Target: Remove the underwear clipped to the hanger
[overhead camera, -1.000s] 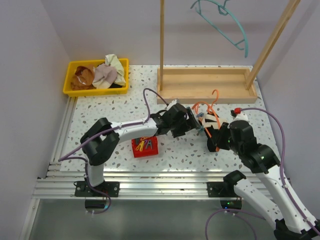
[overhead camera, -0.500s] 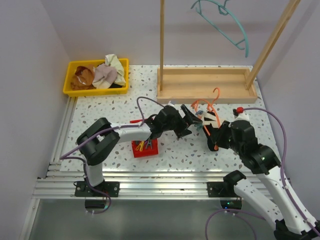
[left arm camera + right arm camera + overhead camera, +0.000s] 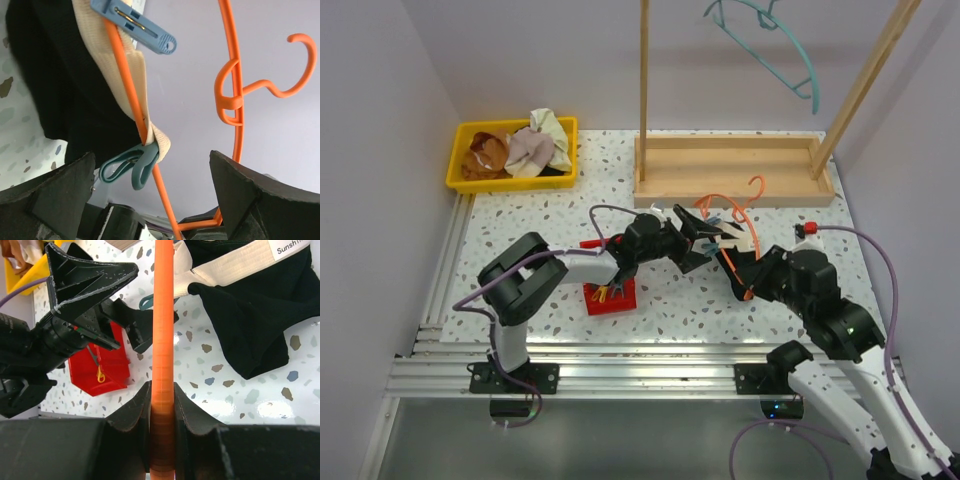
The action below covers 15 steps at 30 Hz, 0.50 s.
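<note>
The black underwear [image 3: 738, 243] with a cream-white waistband [image 3: 134, 75] hangs on the orange hanger [image 3: 725, 203], held by a blue clip [image 3: 135, 25] and a teal clip [image 3: 131, 166]. My right gripper [image 3: 741, 276] is shut on the hanger's bar [image 3: 163, 315], and the black underwear [image 3: 250, 315] hangs from it. My left gripper [image 3: 695, 234] is open; the teal clip and the hanger bar sit between its fingers [image 3: 55, 195]. The rust-brown underwear [image 3: 485, 152] lies in the yellow bin [image 3: 460, 170].
A pale cream-pink cloth bundle [image 3: 532, 147] shares the yellow bin. A red box [image 3: 608, 294] of clips stands under my left arm. A wooden rack [image 3: 735, 172] stands at the back, with a teal hanger [image 3: 767, 38] hanging above it.
My left arm has folded back and its open gripper has tilted up around the teal clip. My right gripper has shifted slightly, raising the hanger a little.
</note>
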Each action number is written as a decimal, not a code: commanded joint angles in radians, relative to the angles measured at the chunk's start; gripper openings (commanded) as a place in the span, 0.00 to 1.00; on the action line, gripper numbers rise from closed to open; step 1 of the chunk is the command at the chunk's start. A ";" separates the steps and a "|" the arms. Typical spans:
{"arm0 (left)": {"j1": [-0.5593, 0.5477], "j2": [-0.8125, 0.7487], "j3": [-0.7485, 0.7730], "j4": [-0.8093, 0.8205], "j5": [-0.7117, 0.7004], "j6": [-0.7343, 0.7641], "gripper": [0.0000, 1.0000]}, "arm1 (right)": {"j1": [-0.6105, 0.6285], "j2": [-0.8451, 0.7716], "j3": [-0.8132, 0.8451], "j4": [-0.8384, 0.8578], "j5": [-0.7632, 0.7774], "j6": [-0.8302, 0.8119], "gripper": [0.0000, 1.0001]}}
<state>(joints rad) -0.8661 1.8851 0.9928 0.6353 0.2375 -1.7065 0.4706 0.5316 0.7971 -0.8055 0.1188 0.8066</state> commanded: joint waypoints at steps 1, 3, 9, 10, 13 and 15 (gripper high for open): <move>-0.001 0.028 0.033 0.135 0.036 -0.068 1.00 | -0.003 -0.030 -0.016 0.088 -0.008 0.083 0.00; -0.002 0.026 0.033 0.132 0.040 -0.070 1.00 | -0.001 -0.047 -0.021 0.092 0.001 0.094 0.00; -0.001 0.017 0.000 0.150 0.051 -0.087 0.92 | -0.001 -0.061 -0.032 0.114 -0.004 0.115 0.00; 0.002 0.019 -0.003 0.162 0.051 -0.091 0.87 | -0.001 -0.056 -0.030 0.112 -0.007 0.112 0.00; 0.007 0.023 -0.010 0.202 0.051 -0.100 0.73 | -0.001 -0.055 -0.027 0.095 -0.008 0.109 0.00; 0.010 0.023 -0.011 0.211 0.049 -0.100 0.67 | -0.003 -0.062 -0.027 0.088 -0.007 0.108 0.00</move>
<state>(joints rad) -0.8646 1.9060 0.9871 0.7479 0.2771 -1.7908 0.4706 0.4782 0.7658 -0.7719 0.1120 0.8978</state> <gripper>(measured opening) 0.702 0.201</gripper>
